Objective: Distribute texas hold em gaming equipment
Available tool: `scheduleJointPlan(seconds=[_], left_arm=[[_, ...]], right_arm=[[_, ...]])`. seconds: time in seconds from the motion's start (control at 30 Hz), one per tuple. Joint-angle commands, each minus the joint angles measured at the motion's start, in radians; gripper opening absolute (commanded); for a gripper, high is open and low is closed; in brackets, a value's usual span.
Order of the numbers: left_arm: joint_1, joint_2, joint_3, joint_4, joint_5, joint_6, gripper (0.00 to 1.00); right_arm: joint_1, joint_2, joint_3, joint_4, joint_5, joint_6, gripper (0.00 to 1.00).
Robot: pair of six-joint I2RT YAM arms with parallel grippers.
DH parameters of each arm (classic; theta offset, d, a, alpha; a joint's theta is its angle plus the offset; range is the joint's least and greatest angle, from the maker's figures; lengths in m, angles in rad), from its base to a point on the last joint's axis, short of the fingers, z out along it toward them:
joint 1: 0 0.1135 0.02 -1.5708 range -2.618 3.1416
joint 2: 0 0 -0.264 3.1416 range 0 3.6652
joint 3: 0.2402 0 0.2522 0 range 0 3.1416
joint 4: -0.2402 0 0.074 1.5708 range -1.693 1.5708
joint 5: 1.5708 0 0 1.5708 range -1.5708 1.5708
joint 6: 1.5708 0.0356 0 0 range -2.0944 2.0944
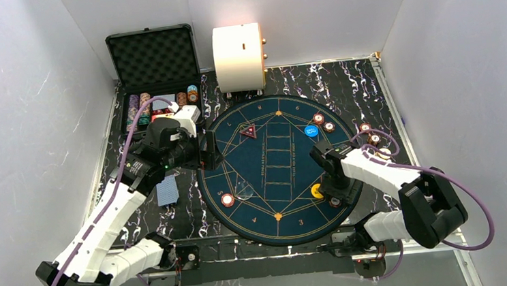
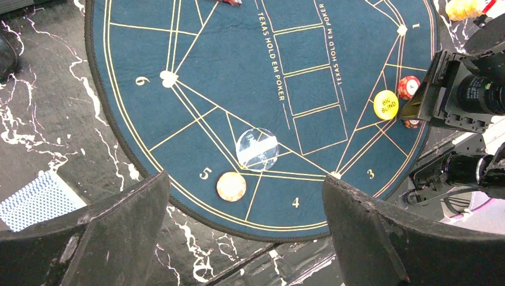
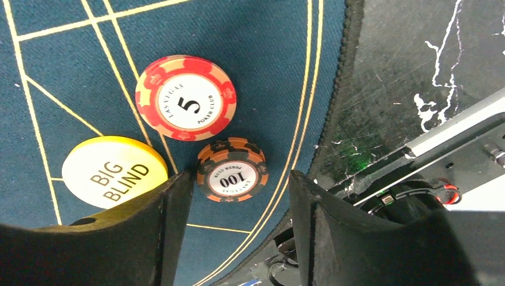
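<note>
The right claw stands spread astride the 100 chip. That chip lies flat on the mat just inside the gold border, just beside the 5 chip and the Big Blind button. One finger sits almost against the chip's rim, so a lift that drifts sideways could, I judge, drag the chip against the 5 chip or out toward the mat edge. The same finger hides part of the button and could scuff it. The left claw, spread wide and holding nothing, hangs over the mat near seats 4 and 5, with a chip and a clear disc below it; a careless descent would strike them. Straight up looks free for the right claw. On its outer side the mat ends close by, then comes a strip of worktop and a metal rail. The mat's middle is bare, and cards rest on the worktop left of the mat.
</note>
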Motion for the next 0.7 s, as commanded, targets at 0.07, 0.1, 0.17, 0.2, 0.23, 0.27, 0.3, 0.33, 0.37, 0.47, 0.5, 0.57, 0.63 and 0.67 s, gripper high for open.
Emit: scheduleJointPlan(seconds=[0.07, 0.1, 0.17, 0.2, 0.23, 0.27, 0.3, 0.33, 0.37, 0.47, 0.5, 0.57, 0.63, 0.67], left_arm=[[0.003, 0.016, 0.051, -0.008, 0.017, 0.009, 0.98], [0.002, 0.017, 0.052, -0.008, 0.019, 0.009, 0.98], [0.004, 0.021, 0.054, -0.007, 0.018, 0.007, 0.98], [0.003, 0.023, 0.056, -0.006, 0.016, 0.007, 0.98], [0.002, 0.029, 0.059, -0.008, 0.015, 0.007, 0.98], [0.003, 0.034, 0.062, -0.007, 0.014, 0.007, 0.98], [0.002, 0.038, 0.068, -0.007, 0.012, 0.007, 0.98], [0.003, 0.043, 0.072, -0.007, 0.009, 0.007, 0.98], [0.003, 0.047, 0.076, -0.005, 0.005, 0.007, 0.98], [0.003, 0.054, 0.084, 0.003, -0.008, 0.008, 0.98], [0.003, 0.056, 0.085, 0.006, -0.013, 0.010, 0.98], [0.004, 0.059, 0.086, 0.014, -0.022, 0.013, 0.98], [0.002, 0.063, 0.089, 0.019, -0.030, 0.016, 0.98], [0.003, 0.065, 0.089, 0.020, -0.033, 0.018, 0.98]], right_arm=[[-0.005, -0.074, 0.030, -0.049, 0.003, 0.024, 0.73], [-0.004, -0.087, 0.047, -0.068, 0.006, 0.025, 0.72], [-0.003, -0.115, 0.093, -0.114, 0.009, 0.010, 0.72], [-0.005, -0.124, 0.122, -0.133, 0.010, -0.007, 0.72], [-0.003, -0.133, 0.156, -0.149, 0.013, -0.029, 0.73], [-0.004, -0.141, 0.193, -0.166, 0.022, -0.056, 0.73], [-0.004, -0.150, 0.233, -0.176, 0.044, -0.084, 0.75], [-0.004, -0.158, 0.268, -0.173, 0.061, -0.119, 0.76], [-0.005, -0.162, 0.308, -0.166, 0.085, -0.161, 0.78], [-0.070, -0.125, 0.409, -0.118, 0.134, -0.349, 0.87], [-0.130, -0.098, 0.435, -0.096, 0.129, -0.411, 0.89], [-0.283, -0.049, 0.476, -0.022, 0.053, -0.543, 0.93], [-0.426, -0.007, 0.498, 0.075, -0.030, -0.650, 0.94], [-0.482, 0.017, 0.515, 0.110, -0.050, -0.683, 0.94]])
